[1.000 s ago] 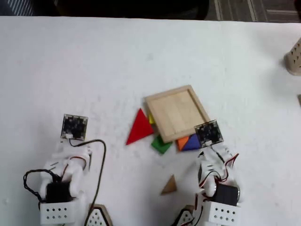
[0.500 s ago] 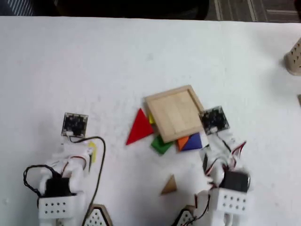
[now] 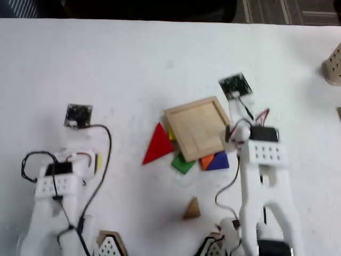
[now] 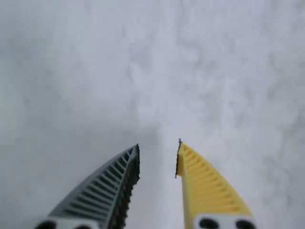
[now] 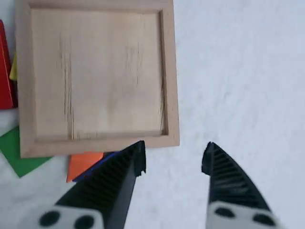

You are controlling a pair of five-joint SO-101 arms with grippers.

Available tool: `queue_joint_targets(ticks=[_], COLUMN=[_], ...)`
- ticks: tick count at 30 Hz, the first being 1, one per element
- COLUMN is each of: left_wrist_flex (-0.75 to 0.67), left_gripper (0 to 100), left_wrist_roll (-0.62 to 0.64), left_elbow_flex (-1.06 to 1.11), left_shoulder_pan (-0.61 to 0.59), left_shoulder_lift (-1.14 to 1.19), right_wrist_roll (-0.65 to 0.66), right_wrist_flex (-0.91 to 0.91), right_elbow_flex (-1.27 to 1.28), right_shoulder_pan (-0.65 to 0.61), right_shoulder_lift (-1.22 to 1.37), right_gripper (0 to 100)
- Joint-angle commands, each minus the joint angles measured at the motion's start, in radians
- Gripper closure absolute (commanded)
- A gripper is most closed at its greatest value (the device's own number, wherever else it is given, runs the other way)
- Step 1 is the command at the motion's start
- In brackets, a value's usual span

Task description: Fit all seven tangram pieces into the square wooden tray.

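White table; high view: tray, red triangle beside it, tan triangle apart. Right wrist view: right gripper, fingers released, by tray corner. Left gripper released over table.

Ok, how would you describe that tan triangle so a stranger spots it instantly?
Find the square wooden tray mid-table. The coloured pieces hug its near edges; the tan triangle lies alone, closer to the arm bases. It alone is wood-coloured and touches nothing.

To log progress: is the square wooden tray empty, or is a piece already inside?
Empty. The square wooden tray shows bare wood inside its rim; the red triangle and the green piece lie beside it, outside.
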Motion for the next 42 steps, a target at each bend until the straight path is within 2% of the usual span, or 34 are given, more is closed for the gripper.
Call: queue_joint_targets(ticks=[1, 6, 10, 21, 30, 32, 35, 42], left_wrist_flex=[-0.025, 0.018, 0.02, 0.018, 0.018, 0.018, 0.018, 0.018], left_gripper=[83, 74, 73, 73, 73, 73, 73, 73], left_wrist_roll=[0.011, 0.015, 0.015, 0.015, 0.015, 0.015, 0.015, 0.015], left_elbow_flex=[-0.127, -0.193, -0.192, -0.192, -0.192, -0.192, -0.192, -0.192], left_shoulder_pan=[-0.044, -0.076, -0.076, -0.076, -0.076, -0.076, -0.076, -0.096], left_shoulder_lift=[0.142, 0.228, 0.228, 0.228, 0.228, 0.228, 0.229, 0.229], right_wrist_roll=[-0.009, -0.012, -0.008, -0.006, -0.006, -0.006, -0.011, -0.017], right_wrist_flex=[-0.099, -0.208, -0.213, -0.012, 0.111, 0.117, 0.148, 0.355], right_elbow_flex=[-0.124, -0.239, -0.371, -0.677, -0.775, -0.775, -0.792, -0.885], right_shoulder_pan=[-0.012, -0.008, -0.008, -0.007, -0.016, -0.018, -0.021, -0.048], right_shoulder_lift=[0.127, 0.364, 0.556, 0.883, 0.943, 0.94, 0.928, 0.868], right_gripper=[79.4, 83.4, 85.4, 85.5, 85.8, 88.5, 98.5, 98.0])
